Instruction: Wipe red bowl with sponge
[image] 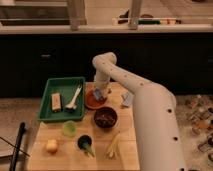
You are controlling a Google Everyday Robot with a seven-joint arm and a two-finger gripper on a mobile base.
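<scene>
Pale wooden desk (47,160) stands on speckled floor, dark cabinet fronts behind. White arm reaches over desk's far edge. Hand (100,90) sits low over red bowl (90,103) – open or closed, cannot tell. Red bowl: shallow, orange-red, plate-like, at desk's back, just right of green tray (46,95). Sponge (98,94) – small bluish block – sits at hand's tip, above bowl. Tray holds tan block (56,101) and white utensil (73,97). Dark bowl (105,118) sits in front of red bowl, contents unclear.
</scene>
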